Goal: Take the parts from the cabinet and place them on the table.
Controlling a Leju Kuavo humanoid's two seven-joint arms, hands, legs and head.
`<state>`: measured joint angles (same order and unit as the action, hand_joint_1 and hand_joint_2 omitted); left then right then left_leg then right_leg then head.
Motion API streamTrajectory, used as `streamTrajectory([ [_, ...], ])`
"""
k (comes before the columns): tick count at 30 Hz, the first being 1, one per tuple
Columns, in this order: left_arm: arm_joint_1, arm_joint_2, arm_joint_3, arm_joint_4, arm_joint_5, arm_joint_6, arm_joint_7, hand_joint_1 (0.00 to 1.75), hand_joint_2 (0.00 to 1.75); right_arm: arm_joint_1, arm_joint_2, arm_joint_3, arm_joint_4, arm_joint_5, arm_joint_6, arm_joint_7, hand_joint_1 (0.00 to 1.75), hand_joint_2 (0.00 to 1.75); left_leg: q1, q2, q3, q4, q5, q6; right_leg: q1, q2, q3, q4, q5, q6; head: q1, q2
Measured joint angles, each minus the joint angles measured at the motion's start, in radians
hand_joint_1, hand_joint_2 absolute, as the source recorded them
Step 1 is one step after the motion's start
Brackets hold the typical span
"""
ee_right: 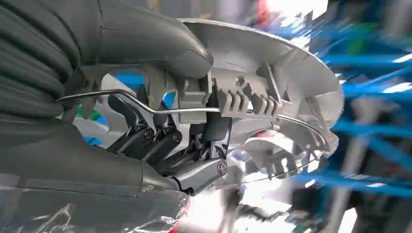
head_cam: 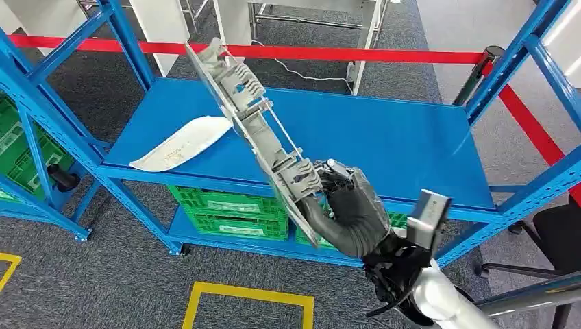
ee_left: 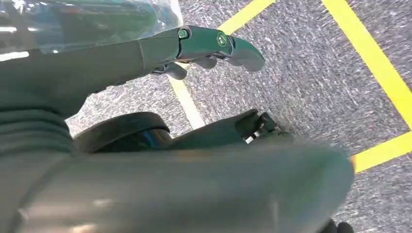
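On the left of the head view I see green crates (head_cam: 20, 154) in the next blue rack. Then comes a flat white part (head_cam: 181, 142), lying on the blue shelf (head_cam: 384, 137) near its left end. It has not been picked up yet.

In the middle, I see the big grey part (head_cam: 257, 130). It looks like a round wheel cover with clips and a thin wire ring on its back. It is lifted off the shelf and tilted, with its far edge high in the air.

To the right of it is my right robot hand (head_cam: 349, 205). Its fingers are wrapped tight around the near edge of the grey part. In the right wrist view, the thumb (ee_right: 145, 41) presses on the rim and the dark fingers (ee_right: 155, 141) hook in behind the clips.

I think the step now is to carry this part away to the tabletop. To do it well, I should keep the grip firm, move slowly, and keep the long far edge away from the blue posts.

My left robot hand (ee_left: 209, 46) hangs over the grey floor with yellow lines. Its fingers are stretched out and hold nothing.
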<state>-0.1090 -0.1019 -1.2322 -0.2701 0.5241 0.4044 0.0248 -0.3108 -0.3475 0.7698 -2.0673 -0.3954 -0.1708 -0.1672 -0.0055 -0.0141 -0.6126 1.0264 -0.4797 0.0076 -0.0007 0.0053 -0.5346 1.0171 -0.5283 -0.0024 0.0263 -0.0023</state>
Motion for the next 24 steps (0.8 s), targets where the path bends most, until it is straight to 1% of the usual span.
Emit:
streamTrajectory([
  [3, 0.0, 0.0, 0.0, 0.0, 0.003, 0.0, -0.005, 0.0, 1.75, 0.007, 0.0, 0.001, -0.051, -0.094, 0.062, -0.068, 1.75, 1.75, 0.0, 0.0, 0.0, 0.0, 0.0, 0.0, 0.0, 0.001, 0.0, 0.0, 0.0, 0.0, 0.0, 0.0],
  [5, 0.0, 0.0, 0.0, 0.0, 0.003, 0.001, -0.011, 0.0, 1.75, 0.01, 0.0, 0.002, -0.08, -0.145, 0.105, -0.105, 1.75, 1.75, 0.0, 0.0, 0.0, 0.0, 0.0, 0.0, 0.0, 0.0, 0.0, 0.0, 0.0, 0.0, 0.0, 0.0],
  [7, 0.001, 0.0, 0.0, 0.0, 0.003, 0.002, -0.016, 0.0, 1.75, 0.012, 0.0, 0.002, -0.103, -0.172, 0.133, -0.13, 1.75, 1.75, 0.0, 0.0, 0.0, 0.0, 0.0, 0.0, 0.0, 0.0, 0.0, 0.0, 0.0, 0.0, 0.0, 0.0],
  [12, 0.001, 0.0, 0.0, 0.0, -0.007, 0.021, -0.044, 0.0, 1.75, 0.027, 0.003, 0.003, -0.147, -0.208, 0.181, -0.164, 1.75, 1.75, 0.0, 0.0, 0.0, 0.0, 0.0, 0.0, 0.0, 0.0, 0.0, 0.0, 0.0, 0.0, 0.0, 0.0],
  [14, 0.001, 0.0, -0.001, 0.0, -0.015, 0.028, -0.047, 0.0, 1.75, 0.032, 0.003, 0.003, -0.16, -0.217, 0.194, -0.176, 1.75, 1.75, 0.0, 0.0, 0.0, 0.0, 0.0, 0.0, 0.0, 0.001, 0.0, 0.0, 0.0, 0.0, 0.0, 0.0],
  [18, 0.001, 0.0, -0.002, 0.0, -0.029, 0.049, -0.053, 0.0, 1.75, 0.042, 0.005, 0.003, -0.179, -0.224, 0.207, -0.183, 1.75, 1.75, 0.0, 0.0, 0.0, 0.0, 0.0, -0.001, 0.0, 0.0, 0.0, 0.0, 0.0, 0.0, 0.0, 0.0],
  [24, 0.0, 0.0, -0.002, 0.0, -0.03, 0.087, -0.081, 0.0, 1.75, 0.056, 0.005, 0.002, -0.193, -0.227, 0.209, -0.188, 1.75, 1.75, 0.0, 0.0, 0.0, 0.0, 0.0, -0.001, 0.0, 0.0, 0.0, 0.0, 0.0, 0.0, 0.0, 0.0],
])
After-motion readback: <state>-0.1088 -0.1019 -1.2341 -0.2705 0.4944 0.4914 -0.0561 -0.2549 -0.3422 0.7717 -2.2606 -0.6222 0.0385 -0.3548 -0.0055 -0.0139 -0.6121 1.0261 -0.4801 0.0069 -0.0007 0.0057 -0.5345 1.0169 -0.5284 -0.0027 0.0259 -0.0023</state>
